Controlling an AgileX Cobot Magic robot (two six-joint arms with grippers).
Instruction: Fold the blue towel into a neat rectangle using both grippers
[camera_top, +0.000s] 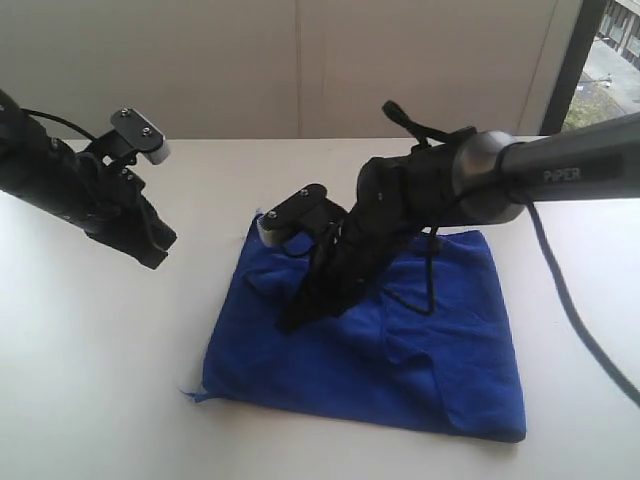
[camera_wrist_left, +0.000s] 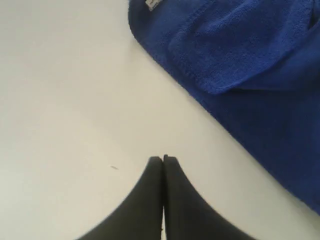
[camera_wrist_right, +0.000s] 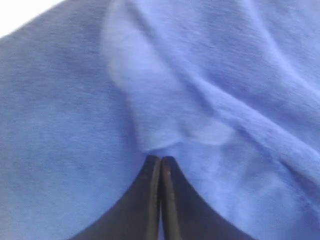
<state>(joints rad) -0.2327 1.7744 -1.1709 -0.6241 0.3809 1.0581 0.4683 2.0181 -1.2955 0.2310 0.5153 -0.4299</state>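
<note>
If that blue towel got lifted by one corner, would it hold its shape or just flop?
Probably flop: the blue towel lies in soft, rumpled folds, so it looks limp. It seems light, being thin cloth flat on the table. Pushed, it would likely bunch up rather than slide whole, judging by the wrinkle at the right hand.

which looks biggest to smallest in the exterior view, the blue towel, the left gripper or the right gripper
1. blue towel, clearly the largest.
2. right gripper and left gripper: about alike. The right one may only seem bigger because of its angle or nearness to the camera, so I won't rank them.
</note>
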